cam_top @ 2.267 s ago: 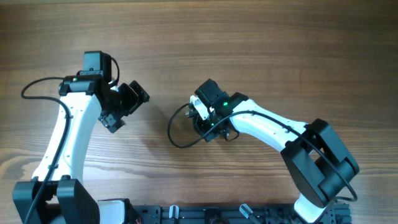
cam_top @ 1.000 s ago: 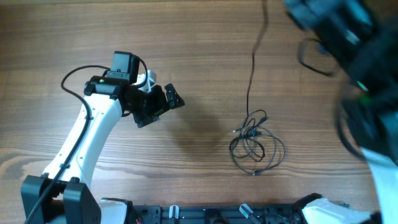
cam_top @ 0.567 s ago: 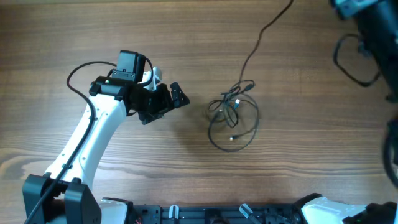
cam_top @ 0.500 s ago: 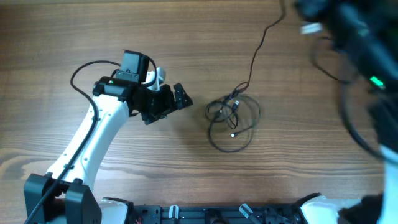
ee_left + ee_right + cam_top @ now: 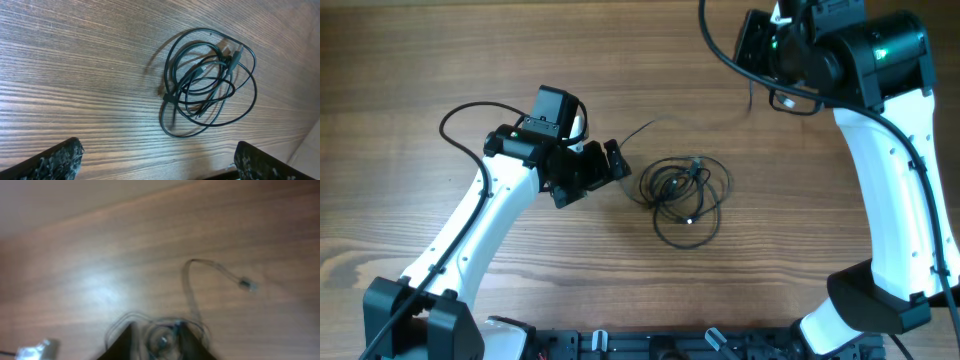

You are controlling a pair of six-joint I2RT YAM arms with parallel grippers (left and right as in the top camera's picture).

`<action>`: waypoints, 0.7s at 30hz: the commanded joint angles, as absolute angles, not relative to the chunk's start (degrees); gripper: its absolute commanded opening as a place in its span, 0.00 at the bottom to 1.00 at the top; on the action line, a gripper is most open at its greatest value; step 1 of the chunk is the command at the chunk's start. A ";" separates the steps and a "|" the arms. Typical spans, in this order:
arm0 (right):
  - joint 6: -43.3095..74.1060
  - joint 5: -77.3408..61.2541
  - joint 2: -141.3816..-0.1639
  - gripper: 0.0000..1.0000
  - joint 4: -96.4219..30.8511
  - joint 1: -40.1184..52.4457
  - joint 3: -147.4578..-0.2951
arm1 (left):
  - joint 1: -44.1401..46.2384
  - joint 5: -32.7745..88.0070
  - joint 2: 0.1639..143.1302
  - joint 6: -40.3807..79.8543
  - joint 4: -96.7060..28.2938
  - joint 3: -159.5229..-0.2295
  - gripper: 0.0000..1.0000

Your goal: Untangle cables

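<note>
The cables lie as a small coil of thin black cords (image 5: pixel 685 190) on the wooden table, with plugs showing in the tangle. The coil is also in the left wrist view (image 5: pixel 210 82) and, blurred, in the right wrist view (image 5: pixel 160 330). One loose cord end (image 5: pixel 642 128) with a small plug (image 5: pixel 247 285) trails away from the coil. My left gripper (image 5: pixel 595 180) is open and empty just left of the coil, its fingertips (image 5: pixel 160 165) wide apart. My right gripper (image 5: pixel 757 50) is raised high at the back right; its fingers (image 5: pixel 159 342) look apart and empty.
The left arm's thick black cable (image 5: pixel 460 115) loops over the table at the left. The right arm's own cables (image 5: pixel 720 55) hang at the back right. A black rail (image 5: pixel 650 345) runs along the table's front edge.
The right arm pulled one cord up and back, dragging the coil about; that cord now lies slack on the table. The left gripper has moved right, close to the coil.
</note>
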State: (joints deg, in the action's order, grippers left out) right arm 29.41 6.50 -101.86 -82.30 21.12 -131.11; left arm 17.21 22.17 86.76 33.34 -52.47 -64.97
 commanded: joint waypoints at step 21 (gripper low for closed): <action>25.06 -8.23 -106.26 1.00 -89.84 22.39 -129.62 | 23.53 14.39 106.48 45.93 -38.96 -64.47 0.53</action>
State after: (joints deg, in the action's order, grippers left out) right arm 25.61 -7.51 -105.30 -89.97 22.09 -129.78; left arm 22.98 13.78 105.08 45.80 -39.20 -64.84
